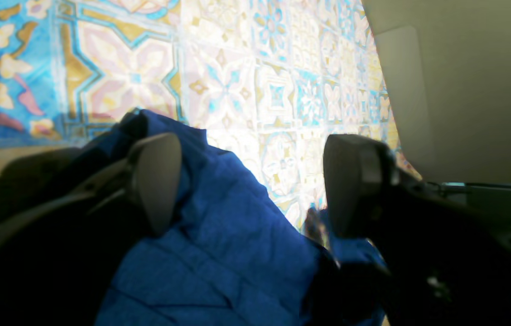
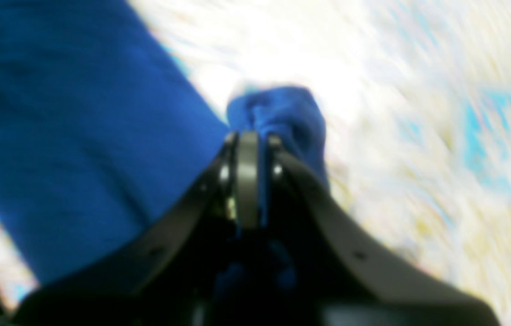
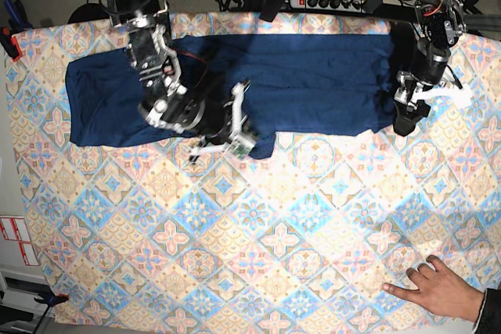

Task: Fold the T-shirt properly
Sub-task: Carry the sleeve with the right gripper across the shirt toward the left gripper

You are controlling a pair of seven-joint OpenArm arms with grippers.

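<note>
The shirt [image 3: 235, 87] lies as a long band across the table [image 3: 258, 232]: lengthwise folds look done, crosswise ones remain (my guess). Right fingers [image 2: 248, 149] pinch its lower edge; left fingers [image 1: 165, 181] stand open.

Motion blur smears the tablecloth [image 2: 418, 136], pattern perhaps floral.

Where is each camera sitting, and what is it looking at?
Left wrist: sits on the left arm, looking past the open left gripper at the T-shirt and tablecloth.
Right wrist: sits on the right arm, looking along the right gripper, shut on a bunch of T-shirt; the picture is blurry.
Base: hangs overhead, looking straight down at both arms, the spread T-shirt and a person's hand at the near edge.
Shared: all three show the blue T-shirt on the patterned tablecloth.
</note>
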